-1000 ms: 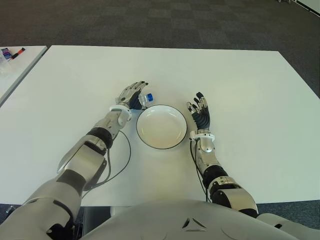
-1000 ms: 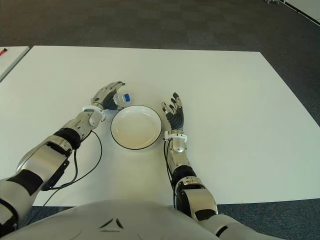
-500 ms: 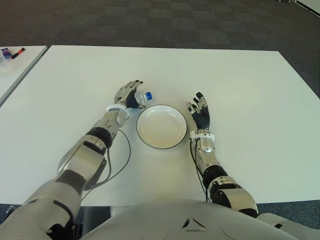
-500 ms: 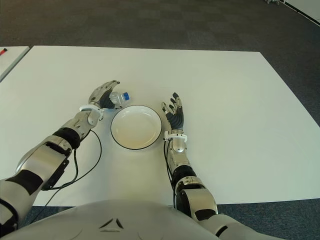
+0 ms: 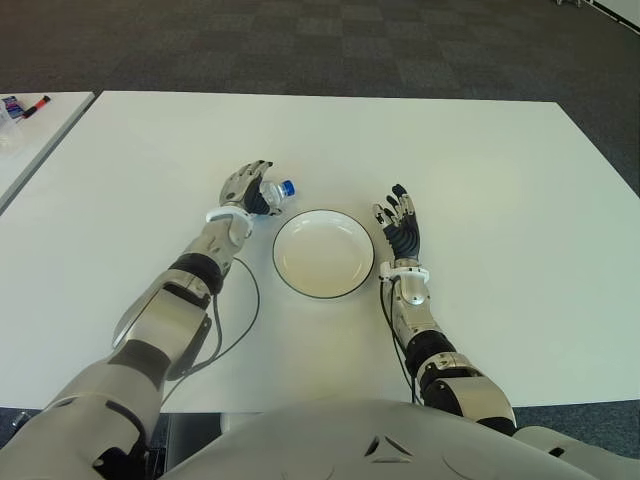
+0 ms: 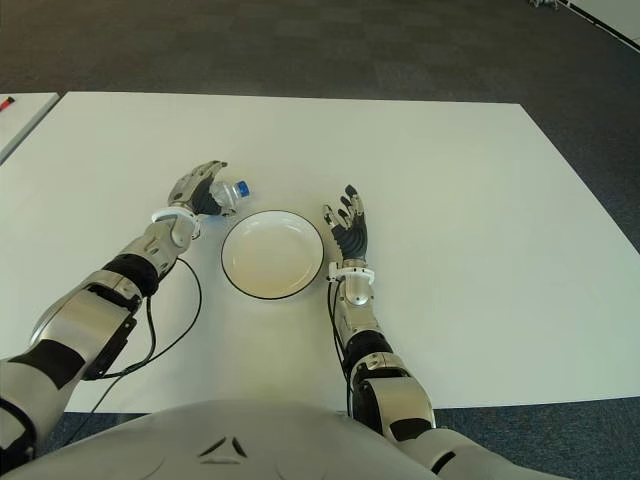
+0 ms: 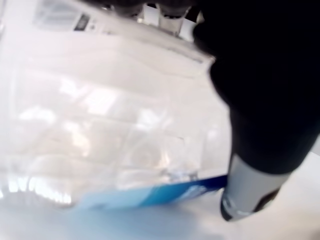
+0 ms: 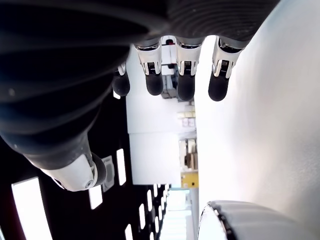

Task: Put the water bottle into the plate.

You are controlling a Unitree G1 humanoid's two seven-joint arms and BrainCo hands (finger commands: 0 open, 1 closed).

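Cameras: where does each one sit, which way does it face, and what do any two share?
Left eye view: on the head, looking down at the white table; both forearms show.
Right eye view: beside it, same scene.
Left wrist view: close on the water bottle in the left hand.
Right wrist view: along the open right hand.
Shared: both eyes show the plate between the hands.

A white worktop (image 5: 500,160) fills most of the frame. Dark carpet (image 5: 330,45) runs across the top. At upper left, a second white table (image 5: 30,135) carries a red marker (image 5: 36,103).
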